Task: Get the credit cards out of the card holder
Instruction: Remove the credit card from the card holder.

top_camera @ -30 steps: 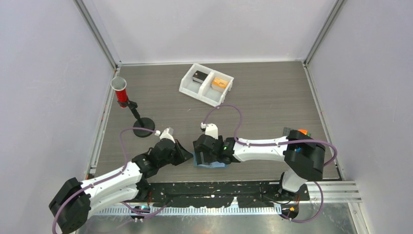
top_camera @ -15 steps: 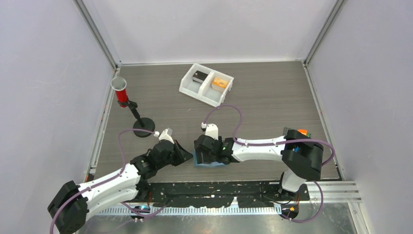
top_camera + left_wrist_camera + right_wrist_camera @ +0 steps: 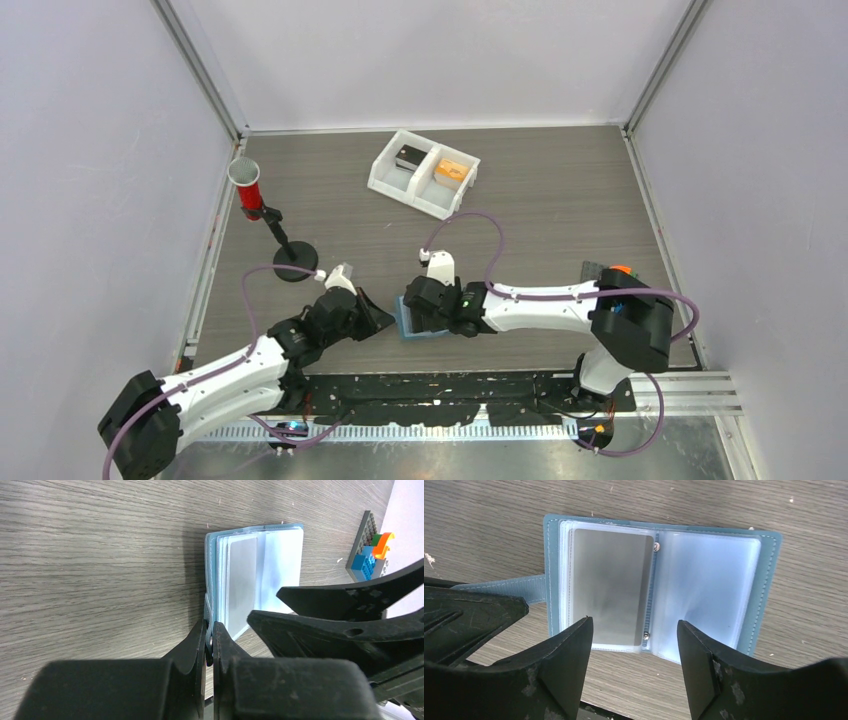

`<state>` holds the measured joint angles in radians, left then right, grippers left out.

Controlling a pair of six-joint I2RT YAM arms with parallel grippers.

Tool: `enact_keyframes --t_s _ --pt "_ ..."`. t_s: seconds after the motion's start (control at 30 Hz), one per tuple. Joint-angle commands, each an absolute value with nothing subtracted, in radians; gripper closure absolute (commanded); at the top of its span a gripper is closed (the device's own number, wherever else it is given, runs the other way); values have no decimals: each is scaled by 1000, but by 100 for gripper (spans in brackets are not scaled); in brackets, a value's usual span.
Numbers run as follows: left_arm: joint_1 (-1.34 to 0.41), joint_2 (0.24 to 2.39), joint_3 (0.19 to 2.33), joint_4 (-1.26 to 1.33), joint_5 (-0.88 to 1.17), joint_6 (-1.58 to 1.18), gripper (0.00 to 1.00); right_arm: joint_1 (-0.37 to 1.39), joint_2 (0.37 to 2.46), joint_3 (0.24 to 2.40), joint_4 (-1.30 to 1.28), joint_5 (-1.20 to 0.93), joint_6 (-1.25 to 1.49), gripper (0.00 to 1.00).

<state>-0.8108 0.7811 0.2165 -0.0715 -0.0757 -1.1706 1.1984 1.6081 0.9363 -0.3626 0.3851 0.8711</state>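
The light-blue card holder (image 3: 769, 580) lies open on the wooden table, pale sleeves up. A grey credit card (image 3: 609, 585) sits in its left sleeve; the right sleeve looks empty. My right gripper (image 3: 634, 621) is open and hovers just above the holder's near edge, one finger on each side of the spine. My left gripper (image 3: 209, 630) is shut on the holder's blue strap (image 3: 504, 587), at its left side. In the top view the holder (image 3: 404, 326) is mostly hidden under the right gripper (image 3: 416, 312), with the left gripper (image 3: 380, 318) beside it.
A white two-compartment tray (image 3: 425, 170) with a dark item and an orange item stands at the back. A red cylinder on a black stand (image 3: 247, 186) is at the left. A grey plate with coloured bricks (image 3: 372, 550) lies right of the holder.
My right gripper has shifted slightly to the right, so more of the holder's left edge shows. My left gripper keeps its hold on the strap.
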Motion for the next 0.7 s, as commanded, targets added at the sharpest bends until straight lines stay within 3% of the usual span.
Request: enact_keyframes --t_s 0.0,0.3,0.67 --pt "-815 797 224 -40 -91 -1167 100 1203 1548 933 -392 461 866 31" --pt "-818 787 214 -23 -82 -1169 100 1203 1525 926 -261 328 804 25" --pt "-823 771 209 -29 -84 -1167 100 1192 1630 959 -266 335 809 29"
